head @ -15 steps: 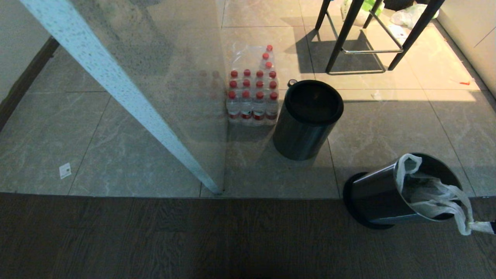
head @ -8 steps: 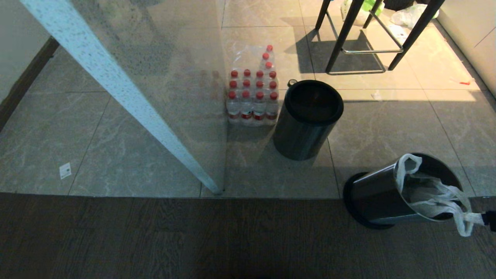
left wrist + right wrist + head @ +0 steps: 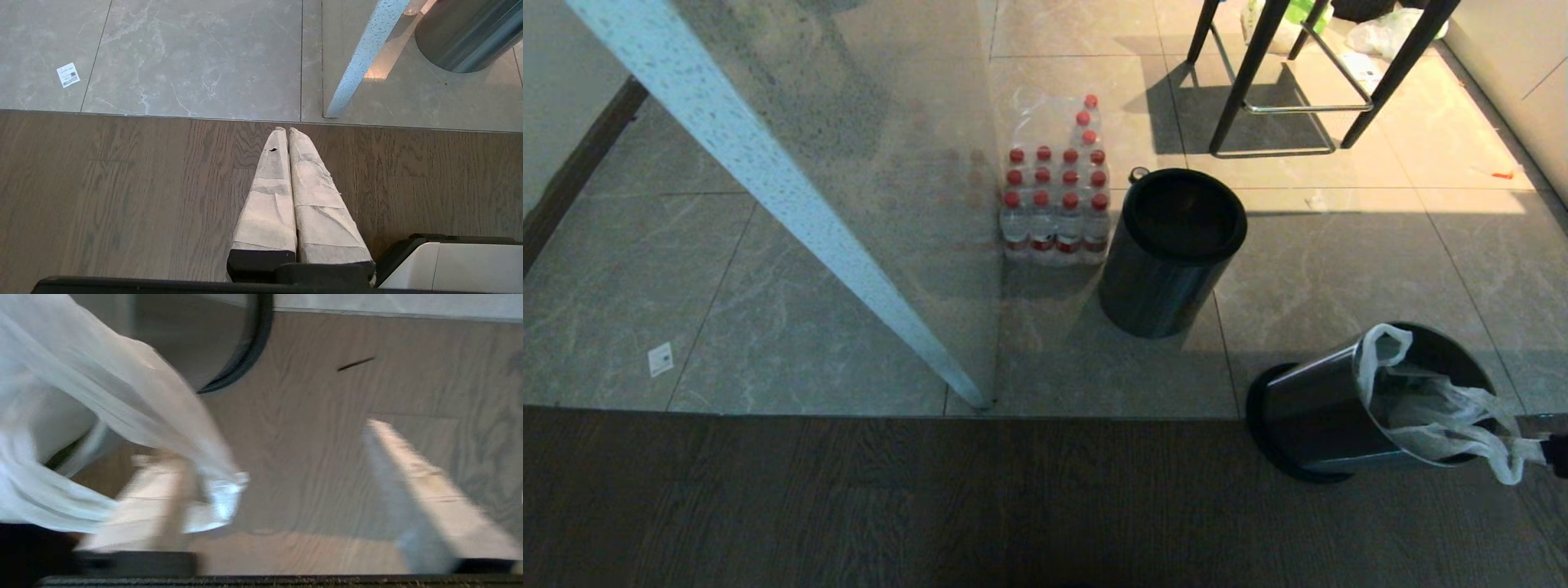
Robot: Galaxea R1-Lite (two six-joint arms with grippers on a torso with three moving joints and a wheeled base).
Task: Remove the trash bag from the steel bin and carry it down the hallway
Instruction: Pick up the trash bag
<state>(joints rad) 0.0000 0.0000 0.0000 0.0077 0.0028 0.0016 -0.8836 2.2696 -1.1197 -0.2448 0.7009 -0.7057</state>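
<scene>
**Three cameras, one floor seam**

The head camera is looking steeply down from high up. The left wrist camera is peering past its pressed-together jaws at the wood floor (image 3: 122, 196), close. The right wrist camera, closer, is facing the bin (image 3: 196, 339) beyond spread jaws; both are sharing the tile-wood seam with the head view.

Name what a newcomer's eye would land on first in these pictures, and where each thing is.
First, the steel bin at the lower right, where tile meets dark wood floor, with the white trash bag spilling from its mouth toward the right gripper, whose fingers stand apart with the bag draped over one. Next, a second bin at centre, beside a pack of red-capped bottles.
</scene>
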